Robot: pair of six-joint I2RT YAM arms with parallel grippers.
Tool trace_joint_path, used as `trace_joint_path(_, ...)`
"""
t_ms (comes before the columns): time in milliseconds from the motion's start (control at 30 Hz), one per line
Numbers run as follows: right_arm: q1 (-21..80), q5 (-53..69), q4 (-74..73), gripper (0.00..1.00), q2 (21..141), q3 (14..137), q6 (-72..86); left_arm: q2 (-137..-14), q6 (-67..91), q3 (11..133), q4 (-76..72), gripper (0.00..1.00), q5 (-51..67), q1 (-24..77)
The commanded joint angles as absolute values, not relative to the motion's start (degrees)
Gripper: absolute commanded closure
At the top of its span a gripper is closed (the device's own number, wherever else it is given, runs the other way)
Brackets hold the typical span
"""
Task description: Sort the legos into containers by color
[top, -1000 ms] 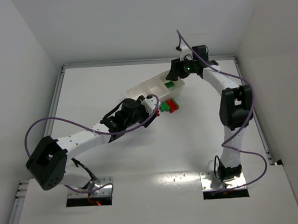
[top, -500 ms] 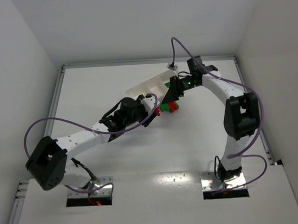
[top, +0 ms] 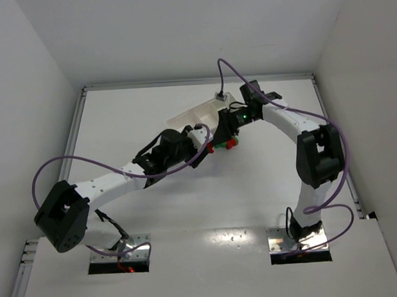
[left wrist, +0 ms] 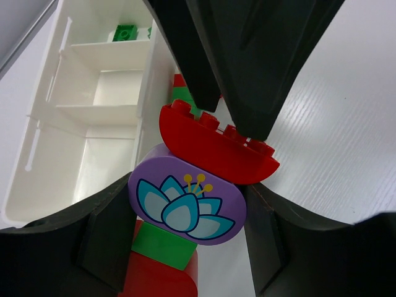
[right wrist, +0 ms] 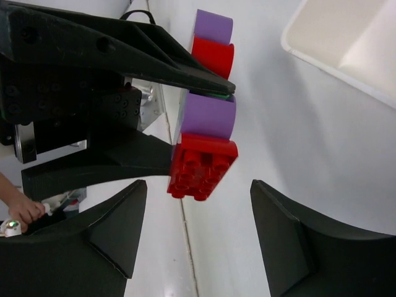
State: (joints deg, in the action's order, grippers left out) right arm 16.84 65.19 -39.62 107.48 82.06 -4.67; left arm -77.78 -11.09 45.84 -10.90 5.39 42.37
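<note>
My left gripper [left wrist: 185, 247] is shut on a lego stack: the fingers clamp a purple flower brick [left wrist: 185, 201], with a green brick [left wrist: 162, 245] and a red one below it and a curved red brick [left wrist: 216, 145] on top. In the top view the stack [top: 228, 145] lies just right of the left gripper [top: 208, 140], beside the white tray [top: 187, 116]. My right gripper [right wrist: 198, 241] is open, its fingers wide on either side of the stack's red end brick [right wrist: 201, 167]. In the top view the right gripper [top: 219, 131] is at the stack.
The tray's three compartments [left wrist: 111, 55] show in the left wrist view, left of the stack. A green lego [left wrist: 127, 31] lies in the far one; the two nearer ones look empty. The tray's corner [right wrist: 346, 49] shows at the right wrist view's upper right.
My right gripper has come from over the tray's far end down to the stack held by the left gripper. The left arm has barely moved.
</note>
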Motion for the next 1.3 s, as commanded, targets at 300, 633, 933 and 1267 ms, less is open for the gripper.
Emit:
trace_joint_path(300, 20.74, 64.08, -30.68, 0.31, 105.20, 80.86, 1.41, -76.64, -10.90, 47.72, -14.77, 1.00, 6.42, 41.75)
trace_joint_path(633, 21.27, 63.99, -31.29, 1.00, 105.83, 81.39, 0.26, -76.11, -10.90, 45.62, -15.29, 1.00, 6.42, 41.75)
trace_joint_path(933, 18.29, 61.44, -32.95, 1.00, 103.18, 84.36, -2.19, -73.48, -10.90, 42.63, -15.29, 1.00, 4.75, 41.75)
trace_joint_path(1267, 16.52, 51.79, -17.96, 1.00, 108.97, 90.26, 8.25, -71.89, -9.49, 42.09, -13.54, 1.00, 4.66, 40.17)
